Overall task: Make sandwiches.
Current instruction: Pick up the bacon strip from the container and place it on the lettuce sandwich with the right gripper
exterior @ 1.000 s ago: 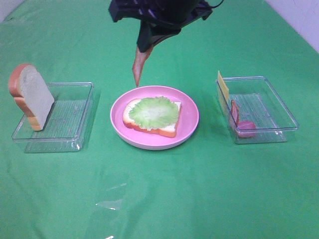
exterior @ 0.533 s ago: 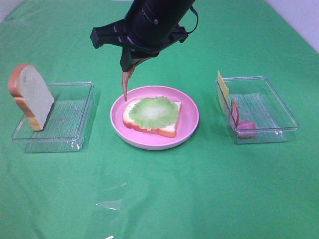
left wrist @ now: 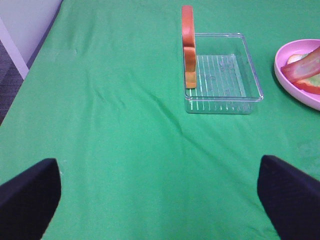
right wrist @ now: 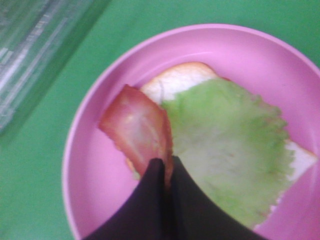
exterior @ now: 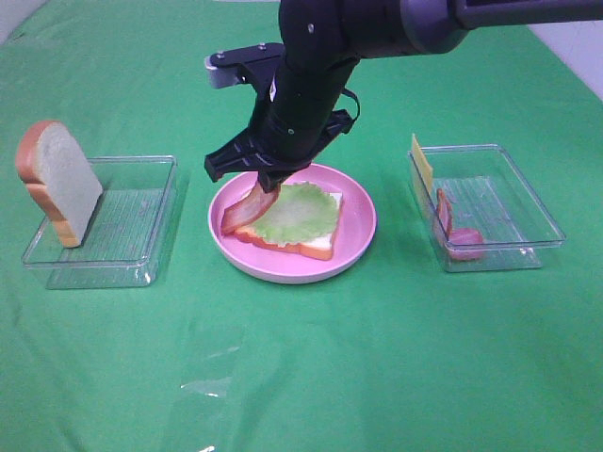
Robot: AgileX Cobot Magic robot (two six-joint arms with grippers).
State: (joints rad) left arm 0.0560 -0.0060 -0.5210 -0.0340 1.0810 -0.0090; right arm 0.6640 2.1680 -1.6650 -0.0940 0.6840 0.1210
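A white bread slice (exterior: 311, 242) topped with green lettuce (exterior: 294, 211) lies on the round pink plate (exterior: 358, 231) at the middle. My right gripper (exterior: 273, 181) hangs just over the plate's back left and is shut on a red-brown bacon strip (exterior: 245, 211). The strip slants down, and its free end rests on the bread's left edge. The right wrist view shows the closed fingertips (right wrist: 162, 172) pinching the bacon (right wrist: 137, 127) beside the lettuce (right wrist: 225, 150). My left gripper (left wrist: 160, 200) is open and empty, well short of the left tray.
A second bread slice (exterior: 58, 181) stands upright at the near-left end of a clear tray (exterior: 141, 221); the left wrist view also shows it (left wrist: 188, 45). A clear tray (exterior: 513, 202) on the right holds yellow cheese (exterior: 421, 162), bacon (exterior: 443, 212) and pink ham (exterior: 466, 242).
My right gripper has come down and forward with the bacon. The strip hung free above the plate's back edge; now its lower end rests on the bread's left side.
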